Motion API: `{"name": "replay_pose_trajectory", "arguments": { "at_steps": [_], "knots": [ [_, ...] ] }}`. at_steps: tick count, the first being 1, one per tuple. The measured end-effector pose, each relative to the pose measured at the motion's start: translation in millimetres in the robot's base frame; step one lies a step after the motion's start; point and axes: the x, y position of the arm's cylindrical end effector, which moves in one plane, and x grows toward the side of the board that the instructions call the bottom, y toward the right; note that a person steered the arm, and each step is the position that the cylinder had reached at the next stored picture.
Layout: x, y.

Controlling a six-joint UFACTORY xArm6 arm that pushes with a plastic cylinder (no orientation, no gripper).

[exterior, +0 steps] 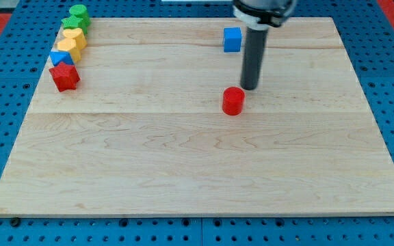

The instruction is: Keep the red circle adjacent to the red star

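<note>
One arm is all I have on this rig, and it carries no gripper, so there is nothing to call open or closed; it ends in a dark rod (252, 58) that comes straight down from the mount at the top edge of the frame, a little right of centre. The rod stands upright, with no lean I can make out. My tip (250, 89) rests on the table (183, 164) just above and slightly right of the red circle (232, 100), very close to it; I cannot tell whether the two touch.

That red circle sits alone near the middle of the frame, a touch right of centre. The red star (64, 76) is far off in the upper left, near the table's left edge, so the two red pieces are well apart, with bare wood between them.

Above the red star a tight line of blocks runs up toward the top left corner. A blue block (60, 58), mostly visible, is right against the star; then a yellow block (69, 48) and another yellow one (76, 35), then a green block (72, 22) and a second green one (79, 11) at the top. Their shapes are too crowded for me to read.

A blue cube (232, 39) stands apart in the upper middle, just left of the rod.
</note>
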Motion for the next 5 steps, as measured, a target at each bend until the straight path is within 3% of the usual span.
{"name": "replay_pose_trajectory", "arguments": {
  "at_steps": [1, 2, 4, 5],
  "knots": [
    [39, -2],
    [39, -49],
    [-4, -64],
    [-11, -101]
  ]
}}
